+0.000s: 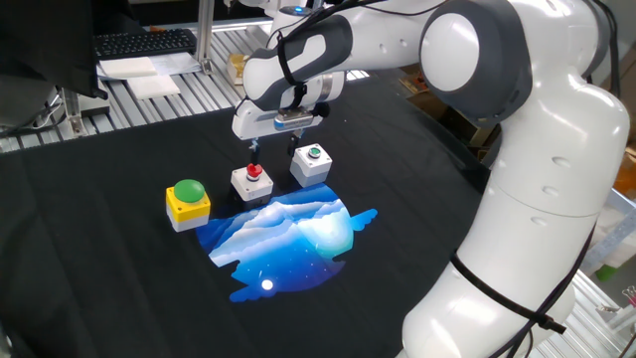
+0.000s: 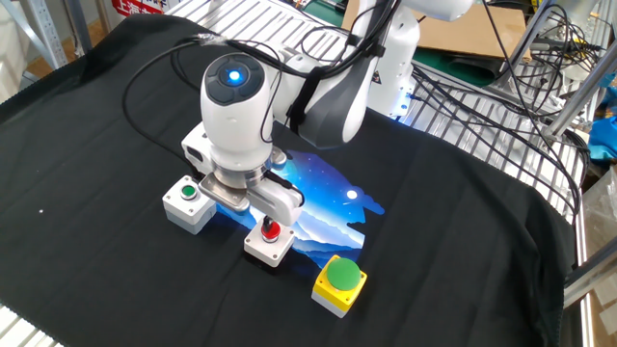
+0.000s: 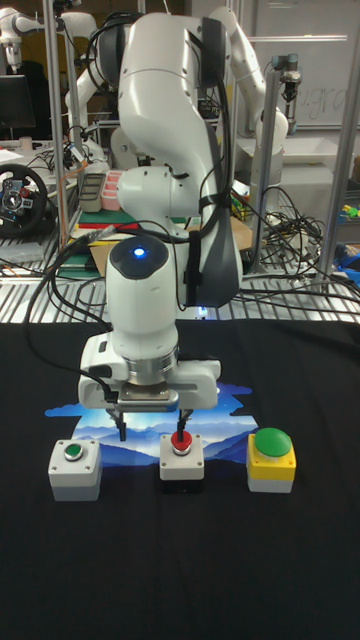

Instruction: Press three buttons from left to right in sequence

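Glossy red round button (image 3: 181, 441) on white box under one finger of open claw (image 3: 150, 430).

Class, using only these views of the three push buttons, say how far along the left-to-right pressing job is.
Done: cannot be confirmed; the big green button on the yellow box shows no sign either way. In hand: the hand is open, with one fingertip just above or on the red button; contact is unclear. Left: the small green button, beside the hand and untouched.
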